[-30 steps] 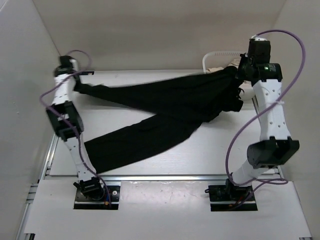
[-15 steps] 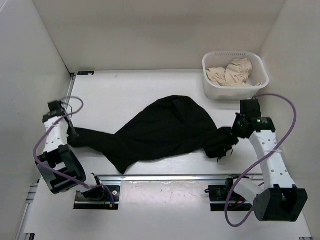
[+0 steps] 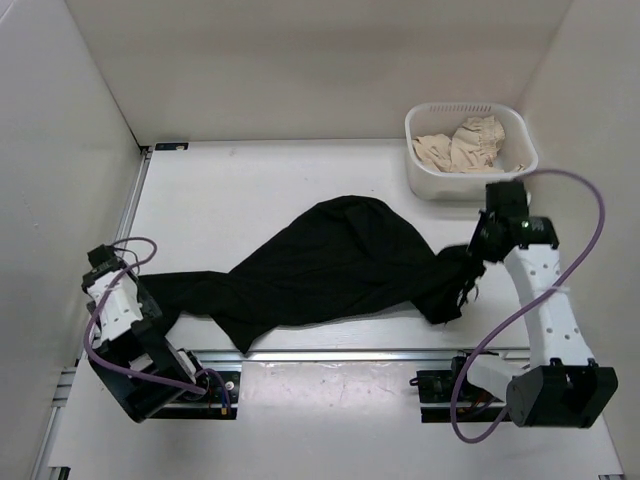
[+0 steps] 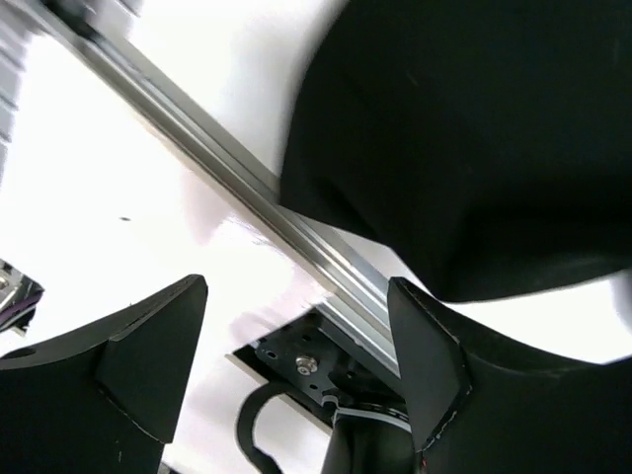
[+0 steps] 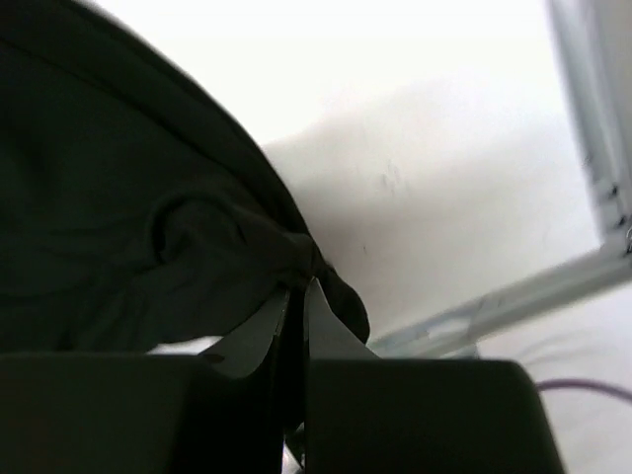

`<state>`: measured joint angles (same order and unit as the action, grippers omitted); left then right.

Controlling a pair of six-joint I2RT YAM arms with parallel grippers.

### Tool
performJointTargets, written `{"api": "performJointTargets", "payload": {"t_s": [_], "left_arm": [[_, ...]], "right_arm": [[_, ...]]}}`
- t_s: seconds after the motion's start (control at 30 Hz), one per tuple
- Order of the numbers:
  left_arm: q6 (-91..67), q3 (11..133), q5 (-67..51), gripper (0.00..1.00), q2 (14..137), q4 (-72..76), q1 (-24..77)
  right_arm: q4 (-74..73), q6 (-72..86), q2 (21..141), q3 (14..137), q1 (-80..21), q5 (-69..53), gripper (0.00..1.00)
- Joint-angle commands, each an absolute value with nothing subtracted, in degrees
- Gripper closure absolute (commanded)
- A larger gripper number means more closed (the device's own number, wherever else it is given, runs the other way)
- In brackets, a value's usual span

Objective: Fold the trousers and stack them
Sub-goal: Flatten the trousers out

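Right claw [image 5: 297, 292] — pinching the trousers [image 3: 330, 262].

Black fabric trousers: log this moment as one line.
black fabric trousers: crumpled on white table | right gripper: shut on trousers | left gripper: open | fold: not done

Blurred, the trousers [image 4: 464, 148] run off the left wrist view's edges.

A lab test cell: plain white panels [image 3: 300, 60] enclose a white table [image 3: 250, 180] with aluminium rails [image 3: 330, 353].
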<state>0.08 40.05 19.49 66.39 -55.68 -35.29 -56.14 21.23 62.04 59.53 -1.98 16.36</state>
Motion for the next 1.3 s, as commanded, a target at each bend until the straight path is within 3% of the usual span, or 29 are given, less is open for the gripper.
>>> {"api": "performJointTargets", "payload": {"t_s": [0.0,0.1,0.2,0.27,0.4,0.43,0.47,0.53,0.6,0.67,0.87,1.17,1.27], "left_arm": [[0.0,46.6,18.1,0.15,68.7,-53.8,-38.7],[0.0,49.7,15.6,0.14,73.3,-53.8,-39.5],[0.0,49.2,13.5,0.1,76.2,-53.8,-39.5],[0.0,48.2,12.0,0.09,77.3,-53.0,-39.5],[0.0,45.7,10.8,0.09,78.0,-51.9,-39.5],[0.0,45.7,10.3,0.09,78.0,-51.1,-39.5],[0.0,45.7,10.3,0.08,78.0,-50.4,-39.5],[0.0,47.9,8.7,0.07,78.7,-50.4,-39.5],[0.0,53.1,5.5,0.06,79.4,-50.4,-38.4],[0.0,56.8,3.3,0.06,81.4,-50.4,-36.1],[0.0,65.4,-1.9,0.06,89.6,-45.6,-29.5],[0.0,64.9,5.1,0.05,101.5,-44.6,-23.0],[0.0,62.8,3.1,0.24,101.5,-44.6,-23.0]], "right_arm": [[-54.7,15.7,66.3,75.5,-1.9,18.1,1.0],[-54.7,11.9,72.1,88.7,-1.9,10.3,1.0],[-54.0,10.7,72.9,90.6,-5.3,6.2,1.0],[-54.5,11.4,70.2,86.4,-5.9,7.3,1.0],[-58.4,15.2,60.9,64.1,-6.5,15.4,0.96],[-59.8,18.0,58.0,60.9,-6.0,17.6,0.61],[-63.9,21.6,57.3,58.1,-6.0,19.7,0.38],[-64.0,24.5,56.8,55.3,-4.9,19.9,0.14],[-64.0,28.5,56.8,54.8,-2.9,20.4,0.06],[-63.0,34.1,56.8,54.8,-2.9,17.4,0.01],[-54.9,51.7,51.6,48.6,-1.6,15.1,0.03],[-48.9,55.5,58.7,46.8,5.4,15.1,0.01],[-46.0,55.5,62.1,45.3,9.3,14.0,0.01]]}}
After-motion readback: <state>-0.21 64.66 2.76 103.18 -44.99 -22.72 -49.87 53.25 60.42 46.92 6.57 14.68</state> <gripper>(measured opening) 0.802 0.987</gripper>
